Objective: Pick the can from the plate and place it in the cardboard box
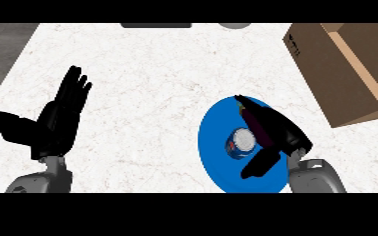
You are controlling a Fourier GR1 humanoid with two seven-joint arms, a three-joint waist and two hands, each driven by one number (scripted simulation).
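the can (241, 142) stands on the blue plate (214, 166) in the lower right of the frame, its silver top facing up, about at the plate's middle. the right hand (284, 132) lies over the right side of the plate, just beside the can. its fingers (251, 111) stretch fairly straight toward the upper left, passing above the can, and its thumb (258, 165) points down and left below it. the can sits in the gap between them and the hand is not closed round it; whether any part touches the can cannot be told. the cardboard box (325, 70) sits at the upper right, apart from the plate, on the white marbled counter (162, 80). the left hand (59, 122) rests at the left of the frame, fingers straight, pointing up and slightly spread, holding nothing.
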